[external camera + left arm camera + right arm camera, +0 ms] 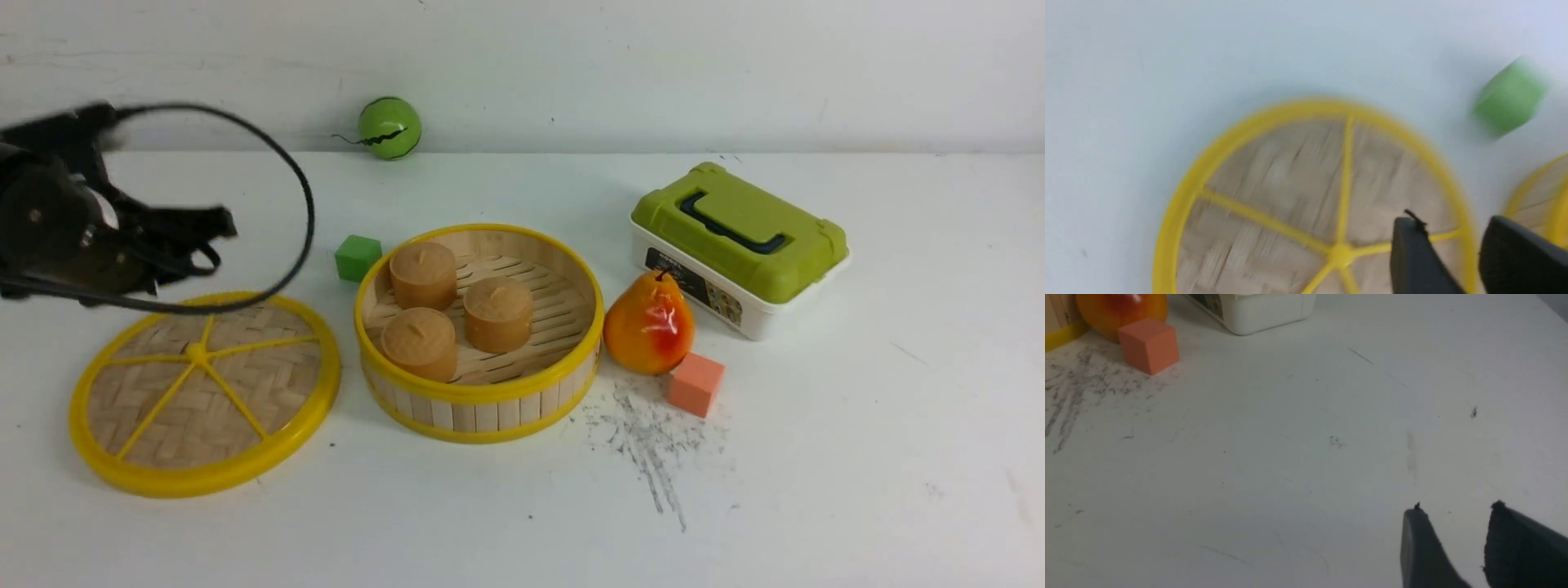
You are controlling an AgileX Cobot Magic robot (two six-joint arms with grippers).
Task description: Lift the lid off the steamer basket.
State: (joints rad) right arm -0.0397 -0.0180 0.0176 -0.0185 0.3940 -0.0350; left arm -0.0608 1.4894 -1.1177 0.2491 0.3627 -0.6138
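The lid [204, 392], a woven bamboo disc with a yellow rim and spokes, lies flat on the table to the left of the steamer basket [480, 331]. The basket stands open with three brown buns [457, 306] inside. My left gripper [214, 233] is open and empty, raised above the lid's far edge and blurred. In the left wrist view the lid [1306, 196] lies below the open fingers [1412, 253], with the gripper [1453, 226] over its rim side. My right gripper [1455, 510] is open and empty over bare table; it does not show in the front view.
A green cube [357, 257] sits just behind the basket's left side. A pear [649, 324] and an orange cube [695, 384] sit right of the basket. A white box with a green lid [739, 245] stands at the right. A green ball [389, 127] rests by the back wall.
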